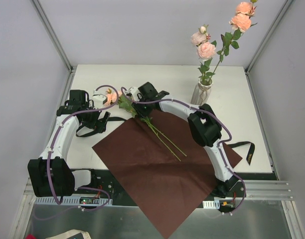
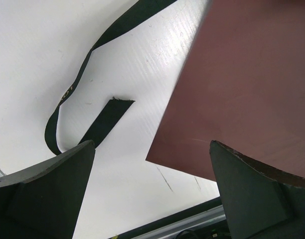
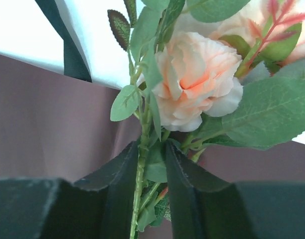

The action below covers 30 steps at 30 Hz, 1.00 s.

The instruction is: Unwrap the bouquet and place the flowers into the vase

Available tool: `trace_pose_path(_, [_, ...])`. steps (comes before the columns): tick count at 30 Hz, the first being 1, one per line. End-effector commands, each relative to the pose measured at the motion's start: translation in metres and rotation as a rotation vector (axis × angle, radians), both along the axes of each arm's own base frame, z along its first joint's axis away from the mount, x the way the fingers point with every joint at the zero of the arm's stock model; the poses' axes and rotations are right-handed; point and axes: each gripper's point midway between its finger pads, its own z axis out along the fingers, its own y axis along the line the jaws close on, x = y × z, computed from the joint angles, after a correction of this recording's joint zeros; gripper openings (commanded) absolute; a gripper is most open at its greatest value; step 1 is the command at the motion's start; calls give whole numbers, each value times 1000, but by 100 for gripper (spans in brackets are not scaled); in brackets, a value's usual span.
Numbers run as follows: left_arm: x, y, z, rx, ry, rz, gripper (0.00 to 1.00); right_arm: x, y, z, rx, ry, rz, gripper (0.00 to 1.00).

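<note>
**Top view.**
- Item: vase [image 1: 201,93], upright at the far right of the table [image 1: 92,74], with flowered stems [image 1: 206,50] standing in it.
- Item: dark red paper [image 1: 157,169], spread flat.
- Item: remaining flowers [image 1: 160,133], lying across the paper's far corner, blooms out on the table.
- I note the right gripper [image 1: 137,107] over their leafy part and the left gripper [image 1: 100,122] near the paper's left corner.

**Left wrist view.** Fingers [image 2: 53,194] stand wide apart with nothing between them. Black ribbon [image 2: 75,89] and the paper's edge lie below.

**Right wrist view.** Fingers [image 3: 117,189] are pinched on the flowers' stems and leaves, just under a peach bloom [image 3: 197,84] (foliage fills the narrow gap).
</note>
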Motion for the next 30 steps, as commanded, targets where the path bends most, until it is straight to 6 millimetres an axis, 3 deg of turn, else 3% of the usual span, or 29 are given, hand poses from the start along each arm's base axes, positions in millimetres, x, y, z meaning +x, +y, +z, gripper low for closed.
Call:
trace_pose_path(1, [0,0,5,-12,-23,-11,99,-1,3,3,-32,20,-19,30])
trace_pose_path(5, [0,1,8,-7,-36,-15,99,-4,2,-3,-79,14,-17,26])
trace_pose_path(8, [0,1,9,-1,-44,-14,99,-3,2,-4,-87,12,-34,15])
trace_pose_path(11, [0,2,11,-1,-50,-11,99,1,4,10,-40,-11,-61,1])
trace_pose_path(14, [1,2,13,0,-57,-11,99,8,11,47,63,-68,-96,1])
trace_pose_path(17, [1,2,15,0,-63,-9,99,13,16,116,209,-157,-111,1])
trace_pose_path(19, [0,2,17,1,-63,-9,99,15,18,151,288,-209,-118,1])
trace_pose_path(20, [1,2,18,0,-66,-9,99,13,17,181,338,-248,-116,1])
trace_pose_path(22, [1,2,20,0,-68,-8,99,12,16,210,407,-288,-114,1])
trace_pose_path(23, [1,2,19,0,-67,-8,99,8,12,235,448,-317,-110,1])
trace_pose_path(26, [1,2,21,-1,-70,-7,99,1,6,269,518,-344,-103,1])
trace_pose_path(30, [0,2,21,-1,-74,-10,99,-3,-11,283,539,-386,-121,1])
